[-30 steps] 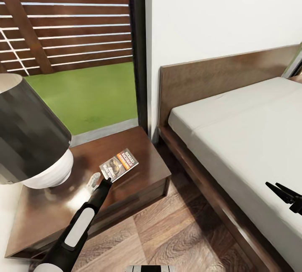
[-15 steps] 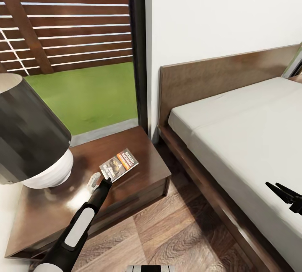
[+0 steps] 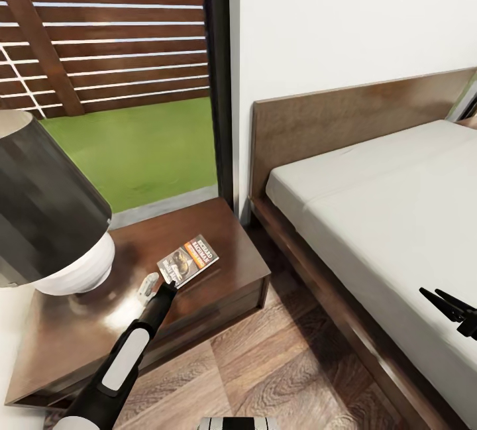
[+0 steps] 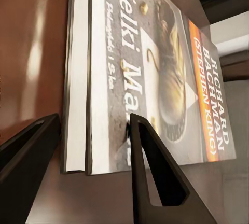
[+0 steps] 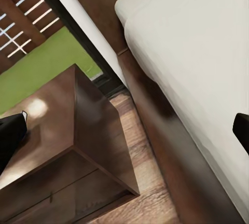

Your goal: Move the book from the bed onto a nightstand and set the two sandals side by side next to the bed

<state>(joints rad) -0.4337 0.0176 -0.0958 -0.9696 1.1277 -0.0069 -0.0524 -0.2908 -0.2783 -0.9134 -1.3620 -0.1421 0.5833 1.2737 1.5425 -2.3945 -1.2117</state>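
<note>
Book (image 3: pixel 188 260) lies flat on the nightstand (image 3: pixel 218 231) top, cover up, about the 1 o'clock part of the slab as the head view has it, short of the front and right edges. Nightstand stands at 9 o'clock of the bed (image 3: pixel 371 211); a strip of wood-plank floor (image 3: pixel 278 364) lies between them.

Left claw (image 3: pixel 167 286) sits low at the book's near corner. In the left wrist view the book (image 4: pixel 155 79) runs away from the camera; one finger (image 4: pixel 150 172) overlaps the cover, the other stands off the page edge on the bare wood. Jaws read as parted, wider than the book is thick, and clamped on nothing. Whether the inner finger rests on the cover or hangs just above it cannot be told.

Right claw (image 3: pixel 445 307) hangs over the mattress at 3 o'clock, its two dark prongs spread and empty.

Judgement: book step looks done, bar the withdrawal. Sandals remain to be dealt with.

Risks from here:
- If the inner finger is touching the cover, a sideways or dragging pull-out could slide the book across the glossy top toward the edge. A straight lift looks safer.
- Lamp (image 3: pixel 46 218) stands close at 9 o'clock of the left arm; a wide swing of the elbow on retreat could knock it.
- Turning the base near the nightstand could bump its front corner and shift the book.
</note>
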